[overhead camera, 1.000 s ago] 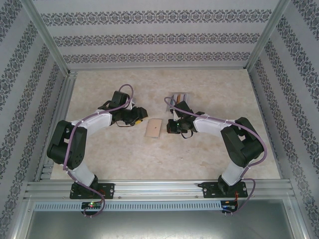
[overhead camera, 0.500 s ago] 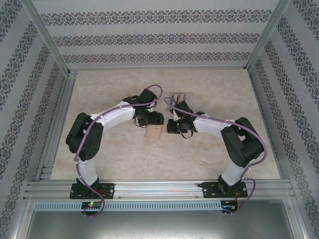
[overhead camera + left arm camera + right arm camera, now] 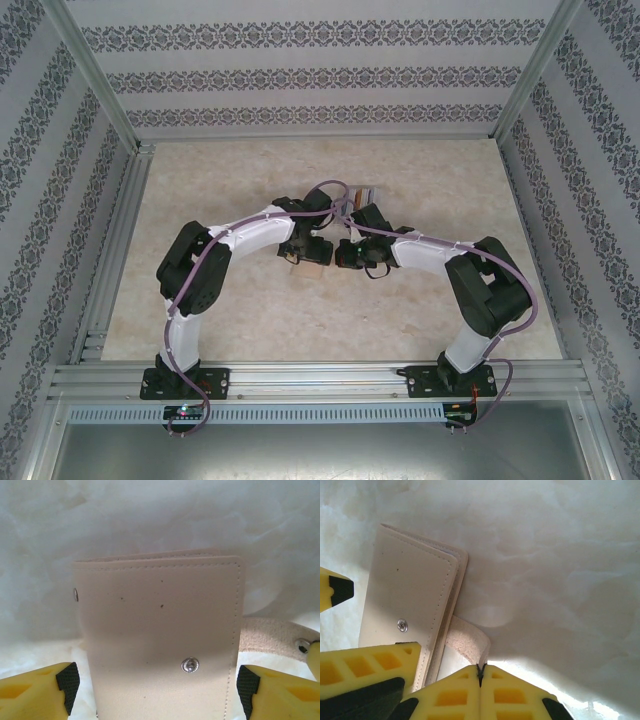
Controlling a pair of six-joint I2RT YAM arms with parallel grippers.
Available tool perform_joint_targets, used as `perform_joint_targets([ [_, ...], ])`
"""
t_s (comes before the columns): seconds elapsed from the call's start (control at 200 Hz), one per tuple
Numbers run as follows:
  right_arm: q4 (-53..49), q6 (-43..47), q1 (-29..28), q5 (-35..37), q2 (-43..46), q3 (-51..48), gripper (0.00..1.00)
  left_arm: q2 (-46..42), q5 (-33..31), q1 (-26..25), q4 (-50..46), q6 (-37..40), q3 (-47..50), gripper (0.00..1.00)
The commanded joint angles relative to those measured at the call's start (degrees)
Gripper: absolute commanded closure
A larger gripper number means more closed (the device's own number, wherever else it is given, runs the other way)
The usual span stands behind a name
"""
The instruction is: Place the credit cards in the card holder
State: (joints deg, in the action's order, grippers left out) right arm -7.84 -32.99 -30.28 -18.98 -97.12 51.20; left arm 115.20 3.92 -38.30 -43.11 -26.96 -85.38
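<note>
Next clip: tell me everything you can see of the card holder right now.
The card holder is a tan, leather-like wallet with stitched edges, folded shut and lying flat on the pale marbled table. A metal snap stud sits on its top face. Its snap tab is undone and curls out sideways; its end reaches the tips of the shut right gripper, though a pinch cannot be confirmed. The open left gripper straddles it, fingers flanking its two sides.

The card holder (image 3: pixel 160 615) on the table (image 3: pixel 250 180), left claw (image 3: pixel 156 682) astride it, right claw (image 3: pixel 481 672) just beside
</note>
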Motion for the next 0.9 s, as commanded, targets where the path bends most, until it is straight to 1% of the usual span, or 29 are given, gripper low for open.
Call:
perform_joint_targets([
  [0.0, 1.96, -1.12, 0.73, -1.86, 1.93, -0.96, 0.98, 1.86, -0.55, -0.8, -1.79, 0.9, -1.2, 0.12],
  [0.01, 2.06, -1.27, 0.75, -1.98, 1.93, -1.04, 0.98, 1.87, -0.51, -0.85, -1.78, 0.89, -1.19, 0.08],
  [0.02, 2.24, -1.28, 0.84, -2.14, 2.0, -1.13, 0.98, 1.92, -0.41, -0.88, -1.68, 0.93, -1.19, 0.06],
  [0.065, 3.57, -1.94, 1.19, -3.04, 2.27, -1.71, 0.98, 2.11, -0.33, -1.05, -1.33, 0.79, -1.25, 0.05],
  [0.22, 9.6, -5.51, 3.4, -7.91, 3.29, -4.71, 0.98, 1.58, 0.31, -1.07, 0.69, 0.4, -0.03, 0.05],
  [0.34, 10.6, -5.94, 4.25, -8.94, 3.95, -5.56, 0.97, 0.65, 1.96, -1.14, 3.2, -0.06, 1.46, 0.05],
  [0.47, 12.15, -7.0, 4.78, -10.0, 4.65, -6.49, 0.97, 1.69, -0.52, -1.08, 2.34, 0.06, 1.07, 0.06],
  [0.64, 13.57, -8.05, 4.98, -11.16, 5.01, -6.9, 0.97, 2.24, -0.66, -1.2, 2.24, 0.11, 1.19, 0.06],
  [0.674, 13.55, -8.05, 4.98, -11.08, 4.93, -6.9, 0.97, 2.27, -0.67, -1.16, 2.17, 0.07, 1.06, 0.04],
  [0.709, 13.68, -8.14, 4.99, -11.08, 4.89, -6.9, 0.97, 2.39, -0.3, -1.16, 2.1, 0.06, 0.9, 0.03],
  [0.724, 13.78, -8.18, 4.97, -11.13, 4.72, -6.88, 0.97, 2.47, -0.1, -1.16, 2.14, 0.05, 0.76, 0.0],
  [0.894, 15.14, -8.82, 5.08, -12.04, 4.05, -6.9, 0.94, 1.93, 4.52, -1.9, 4.8, -0.24, 0.8, 0.0],
])
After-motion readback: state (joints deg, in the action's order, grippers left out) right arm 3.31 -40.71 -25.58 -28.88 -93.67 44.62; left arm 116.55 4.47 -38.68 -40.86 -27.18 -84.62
